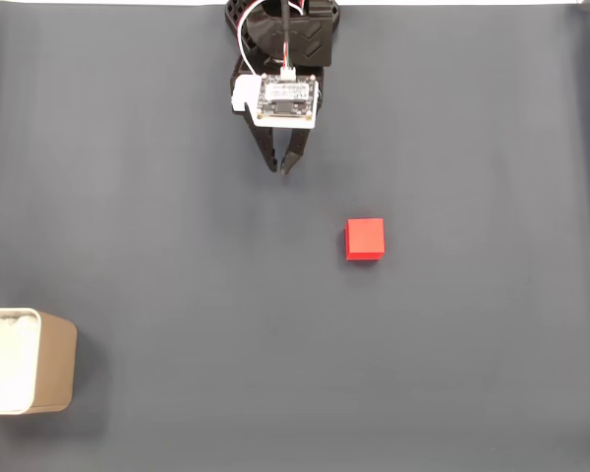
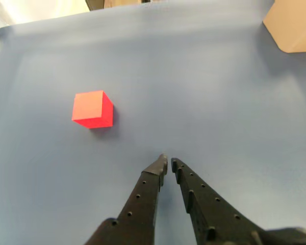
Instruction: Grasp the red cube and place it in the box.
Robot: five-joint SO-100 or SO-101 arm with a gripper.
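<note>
The red cube (image 1: 365, 239) is seen resting flat on the dark grey mat (image 1: 177, 246) that covers the desk, a little right of the middle of the fixed view. Its top face is shown bright and plain, with a darker strip of its side visible along the lower edge. Nothing is touching it. In the other view the red cube (image 2: 92, 108) is found left of centre, turned slightly so that one corner is pointed toward the camera, and a faint shadow is cast to its right on the mat (image 2: 204, 92).

The gripper (image 1: 281, 168) is found above and to the left of the cube in the fixed view, clearly apart from it. Its two black fingers are drawn nearly together, with only a thin slit left between the tips, and nothing is held between them. In the other view the gripper (image 2: 168, 163) is seen entering from the bottom edge, its perforated fingers converging to almost touching tips, aimed at bare mat to the right of and below the cube.

A white circuit board (image 1: 285, 100) with wires is mounted on the arm just behind the fingers.

The box (image 1: 51, 374) is placed at the lower left edge of the fixed view, well apart from both cube and gripper; its beige wall and white lining are visible, and it is cut off by the frame. In the other view a beige corner of the box (image 2: 296, 25) is visible at the upper right.
</note>
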